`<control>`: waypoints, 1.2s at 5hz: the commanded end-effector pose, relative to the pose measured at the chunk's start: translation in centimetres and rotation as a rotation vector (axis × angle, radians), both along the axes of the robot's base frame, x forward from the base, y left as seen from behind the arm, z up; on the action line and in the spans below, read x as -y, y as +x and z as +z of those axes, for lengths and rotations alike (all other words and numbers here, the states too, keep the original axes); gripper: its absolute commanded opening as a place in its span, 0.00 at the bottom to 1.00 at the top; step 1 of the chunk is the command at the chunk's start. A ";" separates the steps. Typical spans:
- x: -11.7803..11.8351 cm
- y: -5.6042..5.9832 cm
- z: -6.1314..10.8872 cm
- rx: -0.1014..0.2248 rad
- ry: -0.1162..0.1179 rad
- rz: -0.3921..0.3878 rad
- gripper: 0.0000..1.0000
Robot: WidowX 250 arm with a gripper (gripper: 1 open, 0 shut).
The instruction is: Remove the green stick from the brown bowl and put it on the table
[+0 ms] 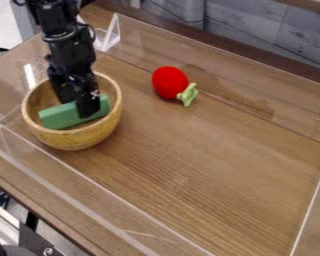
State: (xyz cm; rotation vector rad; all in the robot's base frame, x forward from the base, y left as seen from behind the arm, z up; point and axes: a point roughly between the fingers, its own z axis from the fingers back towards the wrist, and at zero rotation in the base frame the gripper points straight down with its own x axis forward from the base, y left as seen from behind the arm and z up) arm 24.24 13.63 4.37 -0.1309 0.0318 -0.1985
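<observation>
Claw point(77, 103) wide open, over green stick point(64, 115), bright, flat & rect., in brown bowl point(73, 140).

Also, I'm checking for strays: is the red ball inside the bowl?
No, the red ball sits on the table.

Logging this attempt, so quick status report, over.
Gripper open, down at the green stick. Stick inside brown bowl, not lifted out. Red ball off to one side, not blocking.

A robotics lab, judging by the black robot arm point(63, 40) over a table point(203, 170).
</observation>
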 end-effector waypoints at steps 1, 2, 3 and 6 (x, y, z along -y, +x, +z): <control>0.0 1.2 0.8 0.043 0.016 -0.046 1.00; 0.0 1.6 0.3 0.039 0.007 -0.077 1.00; 0.7 2.3 0.0 0.034 0.014 0.004 0.00; -0.5 2.8 -2.2 0.011 0.025 0.031 0.00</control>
